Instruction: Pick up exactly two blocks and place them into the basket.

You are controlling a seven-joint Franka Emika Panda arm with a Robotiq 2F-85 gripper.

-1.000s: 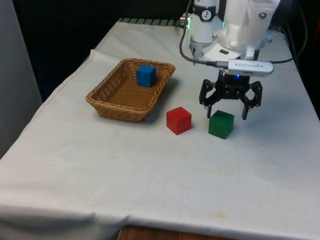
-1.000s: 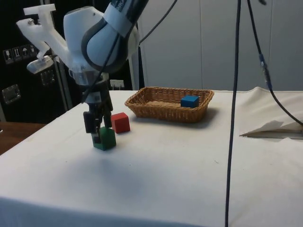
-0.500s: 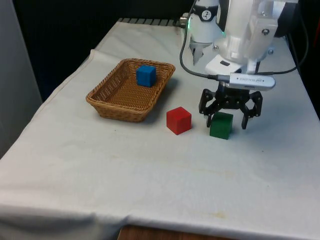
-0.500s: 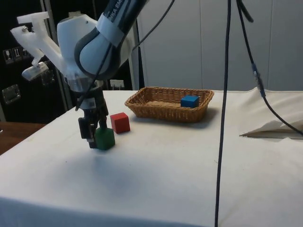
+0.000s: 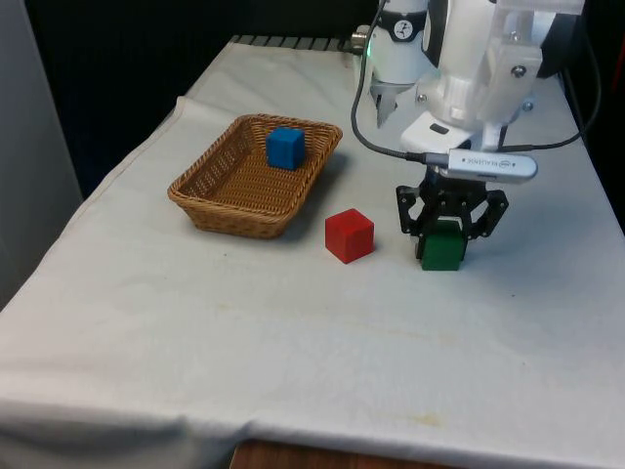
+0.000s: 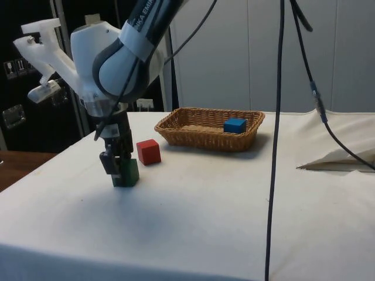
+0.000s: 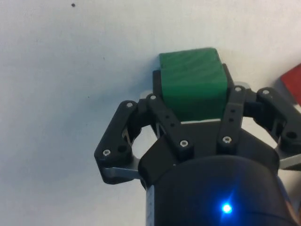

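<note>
A green block is seen clamped on two opposite faces by the end effector, low on the tabletop, apparently for lifting. A red block is left just beside it, while a blue block already lies in the wicker basket beyond.

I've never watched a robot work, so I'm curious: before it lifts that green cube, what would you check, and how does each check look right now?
1. Tool around the green cube, fingers on opposite sides: ok.
2. Fingers closed against the cube: ok, by the wrist view.
3. Cube lifted off the white cloth: not yet.
4. Red cube apart from the tool: ok.
5. Woven wicker basket has room beside the blue cube: ok.
6. Grip firm enough for lifting: cannot tell.
</note>
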